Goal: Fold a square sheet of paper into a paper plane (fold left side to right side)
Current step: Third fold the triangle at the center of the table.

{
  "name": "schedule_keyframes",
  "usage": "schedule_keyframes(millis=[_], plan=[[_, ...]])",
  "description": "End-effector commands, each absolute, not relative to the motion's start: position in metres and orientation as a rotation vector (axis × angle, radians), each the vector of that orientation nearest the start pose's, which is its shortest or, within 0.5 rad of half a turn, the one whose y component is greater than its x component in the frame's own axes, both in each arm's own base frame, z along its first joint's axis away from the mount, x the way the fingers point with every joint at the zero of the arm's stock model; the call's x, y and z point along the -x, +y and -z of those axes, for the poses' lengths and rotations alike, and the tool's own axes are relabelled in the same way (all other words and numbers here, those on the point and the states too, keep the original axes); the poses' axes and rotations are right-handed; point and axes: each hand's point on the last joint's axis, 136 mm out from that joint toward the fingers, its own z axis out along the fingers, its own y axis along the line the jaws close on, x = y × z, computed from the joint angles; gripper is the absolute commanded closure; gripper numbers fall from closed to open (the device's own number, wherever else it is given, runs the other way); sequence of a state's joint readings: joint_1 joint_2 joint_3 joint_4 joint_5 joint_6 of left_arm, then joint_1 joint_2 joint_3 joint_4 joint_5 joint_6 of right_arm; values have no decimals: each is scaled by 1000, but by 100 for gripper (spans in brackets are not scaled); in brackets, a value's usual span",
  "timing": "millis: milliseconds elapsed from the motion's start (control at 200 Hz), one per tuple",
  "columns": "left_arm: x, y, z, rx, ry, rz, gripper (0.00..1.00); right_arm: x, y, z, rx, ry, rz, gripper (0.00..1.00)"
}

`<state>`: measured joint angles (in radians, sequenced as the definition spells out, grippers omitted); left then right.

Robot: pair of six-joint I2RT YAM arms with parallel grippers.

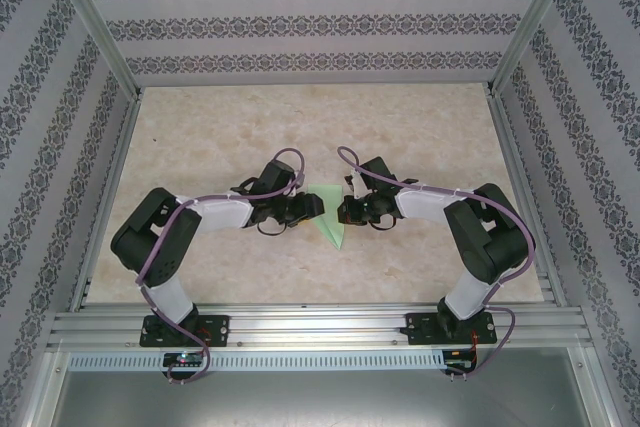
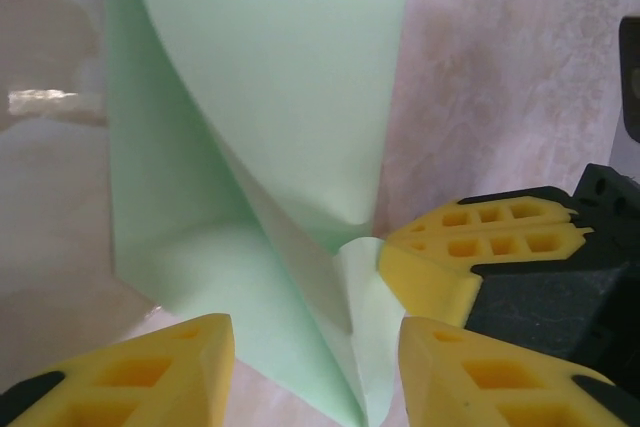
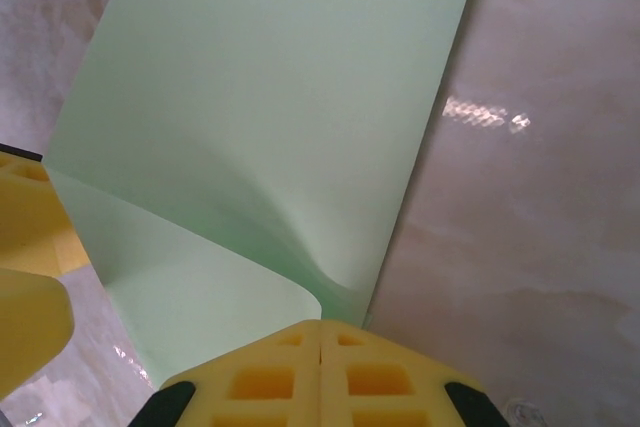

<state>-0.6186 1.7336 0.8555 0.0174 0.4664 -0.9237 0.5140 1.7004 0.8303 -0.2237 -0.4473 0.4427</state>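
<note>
Fold looks half-made: my right gripper clamps the thin pale mint-green square paper sheet at the middle of the beige table, left gripper agape astride it; next, align edges, press.

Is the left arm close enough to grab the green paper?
Probably yes: the left gripper is open, its fingers either side of the paper, with nothing else between. The right gripper pinches that paper close by.
</note>
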Motion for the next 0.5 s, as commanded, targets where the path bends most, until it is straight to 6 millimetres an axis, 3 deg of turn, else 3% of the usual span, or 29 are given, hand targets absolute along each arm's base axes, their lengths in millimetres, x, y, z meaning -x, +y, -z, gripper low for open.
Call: schedule_keyframes(millis=[0,210,330,495], plan=[[-300,-319,-62,139,2668,1221,56,-286,247,-26,267,2762,-904,94],[-303,-324,-55,143,2684,1222,68,-287,250,-31,278,2744,-927,91],[-303,-320,-51,193,2692,1201,82,-290,246,-43,284,2697,-895,77],[-301,-316,-50,305,2688,1206,91,-288,232,-64,301,2606,-793,63]])
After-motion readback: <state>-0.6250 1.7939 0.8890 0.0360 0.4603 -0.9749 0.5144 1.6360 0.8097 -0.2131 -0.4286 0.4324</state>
